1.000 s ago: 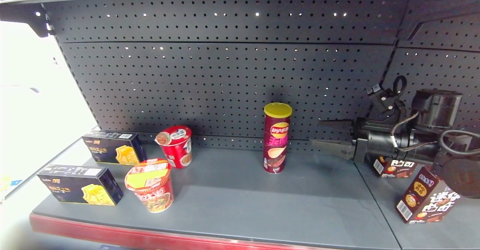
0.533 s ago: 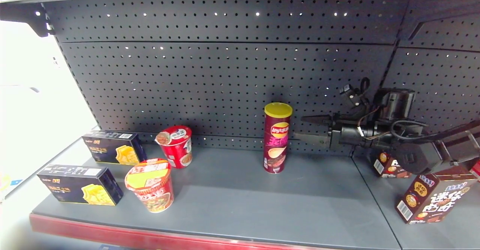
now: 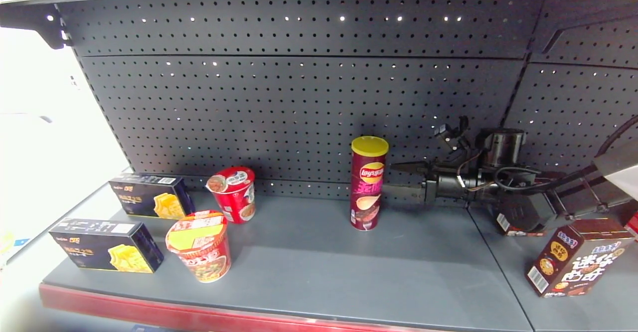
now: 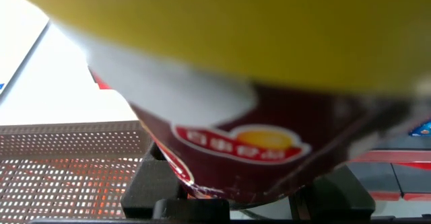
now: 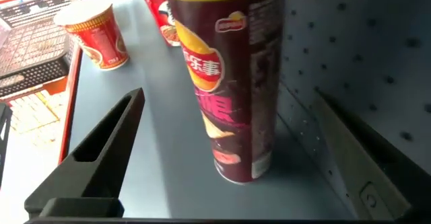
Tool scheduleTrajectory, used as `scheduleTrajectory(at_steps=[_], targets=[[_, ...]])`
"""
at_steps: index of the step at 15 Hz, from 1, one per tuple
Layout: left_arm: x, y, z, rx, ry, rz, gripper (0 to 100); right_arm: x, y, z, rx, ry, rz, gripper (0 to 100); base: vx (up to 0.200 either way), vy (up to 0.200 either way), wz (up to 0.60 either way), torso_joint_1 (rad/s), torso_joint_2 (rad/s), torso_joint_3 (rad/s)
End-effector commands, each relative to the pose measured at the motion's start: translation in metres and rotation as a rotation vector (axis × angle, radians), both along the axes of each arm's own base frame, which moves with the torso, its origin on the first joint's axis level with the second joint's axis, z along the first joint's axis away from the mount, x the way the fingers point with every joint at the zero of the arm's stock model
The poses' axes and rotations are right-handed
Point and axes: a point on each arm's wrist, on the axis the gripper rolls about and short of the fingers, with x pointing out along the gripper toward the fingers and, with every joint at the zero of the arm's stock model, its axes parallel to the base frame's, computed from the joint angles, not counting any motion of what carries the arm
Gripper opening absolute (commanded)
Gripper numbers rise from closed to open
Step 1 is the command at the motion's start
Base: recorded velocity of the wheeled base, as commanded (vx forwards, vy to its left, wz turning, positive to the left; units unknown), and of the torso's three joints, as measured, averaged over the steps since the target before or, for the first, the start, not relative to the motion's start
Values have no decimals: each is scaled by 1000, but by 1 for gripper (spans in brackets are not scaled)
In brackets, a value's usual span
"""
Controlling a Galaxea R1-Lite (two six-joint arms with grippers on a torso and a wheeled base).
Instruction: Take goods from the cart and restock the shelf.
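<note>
The chip can [image 3: 369, 182] stands upright at the back of the shelf [image 3: 299, 262]. The right claw [image 3: 394, 178] is released, its tips just beside the can. The left wrist view shows a second can [image 4: 256, 143] above the wire cart [image 4: 67, 163]. The left claw [image 4: 249, 207] grips it.

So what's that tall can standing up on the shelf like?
The chip can is a tall, dark red tube with a yellow lid on top and pictures of chips on its side. It looks like smooth, shiny cardboard. It stands straight up on the grey shelf, close to the black holey back wall, with nothing leaning on it. The right gripper is open and points at it from the side, without touching it.
</note>
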Motion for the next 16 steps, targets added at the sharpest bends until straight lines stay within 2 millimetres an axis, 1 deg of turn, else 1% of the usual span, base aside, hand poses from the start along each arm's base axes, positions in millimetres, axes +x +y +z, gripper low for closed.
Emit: scheduleTrajectory(at_steps=[1,8,13,14,16], targets=[[0,0,0,0,2,0,0,4,10,-12,-6,18,21,100,0,0,0,0,0,0],[0,0,-3,0,11,2,0,20,23,-29,-5,17,41,100,0,0,0,0,0,0],[1,0,-5,1,19,2,0,25,32,-40,-9,27,56,100,0,0,0,0,0,0],[0,0,-5,1,17,2,0,26,35,-47,-9,28,62,100,0,0,0,0,0,0],[0,0,-5,1,16,4,0,27,37,-52,-11,34,65,100,0,0,0,0,0,0]])
